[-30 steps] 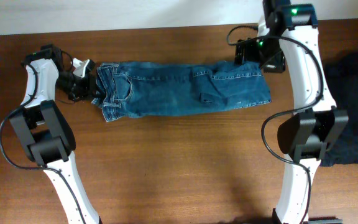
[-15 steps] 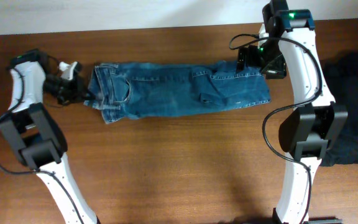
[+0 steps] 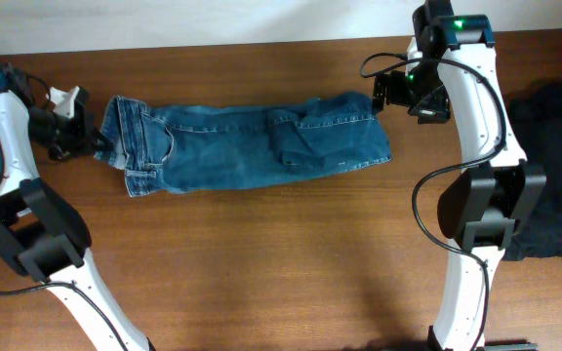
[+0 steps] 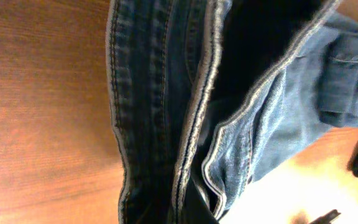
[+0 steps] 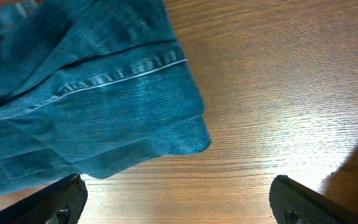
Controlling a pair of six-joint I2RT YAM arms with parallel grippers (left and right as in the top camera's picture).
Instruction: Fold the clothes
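A pair of blue jeans [image 3: 247, 144] lies folded lengthwise across the back of the table, waistband to the left and leg ends to the right. My left gripper [image 3: 94, 142] is shut on the waistband at the far left; the left wrist view shows the denim waistband [image 4: 166, 112] filling the frame right at the jaws. My right gripper [image 3: 390, 96] is open and empty, just above and right of the leg ends. In the right wrist view the jeans' hem [image 5: 104, 106] lies on bare wood, apart from the spread fingers [image 5: 179, 205].
A dark heap of clothes [image 3: 554, 166] lies at the right edge of the brown wooden table [image 3: 281, 253]. The two white arm bases stand at the front left and front right.
My left gripper has dragged the jeans to the left by the waistband. The leg ends have slid left out from under my right gripper, which stayed in place and is open.
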